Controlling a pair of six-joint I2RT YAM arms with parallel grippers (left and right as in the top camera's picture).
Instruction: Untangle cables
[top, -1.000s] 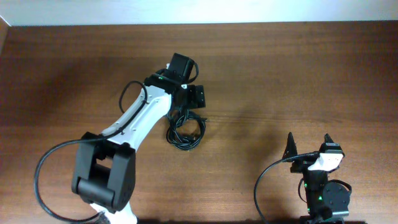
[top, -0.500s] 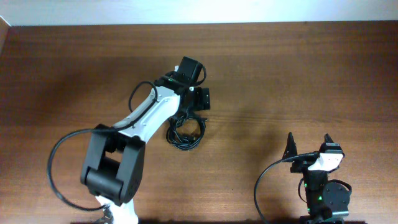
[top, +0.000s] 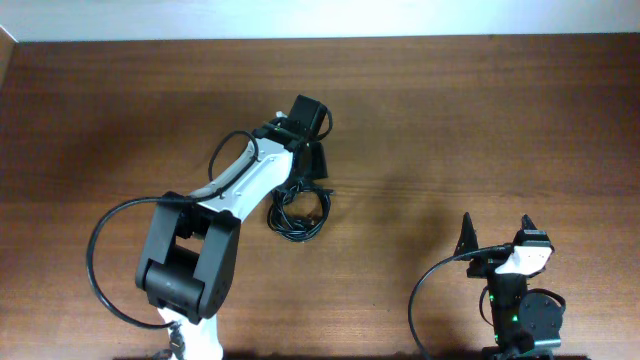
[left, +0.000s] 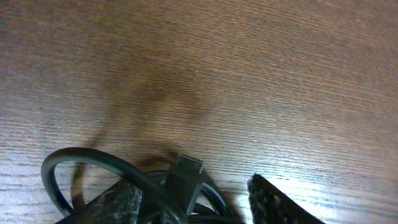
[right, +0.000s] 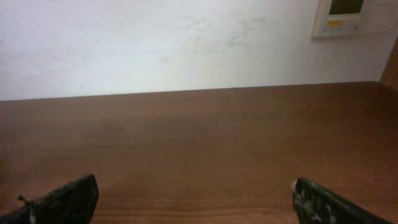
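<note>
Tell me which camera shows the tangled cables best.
The overhead view: it shows nearly the whole bunch of cables coiled on the table, beside the left gripper. The left wrist view catches only one loop and a plug, close up and cropped. The right wrist view shows none of them.

Black two-finger left gripper (left: 193, 190) hangs half open right over the glossy black cable bundle (top: 298, 212); right gripper (top: 497, 228) is open too, well away from it.

Overhead looks straight down on the tabletop (top: 480, 120); left wrist hugs it closely; right wrist faces the far wall (right: 186, 43)
</note>
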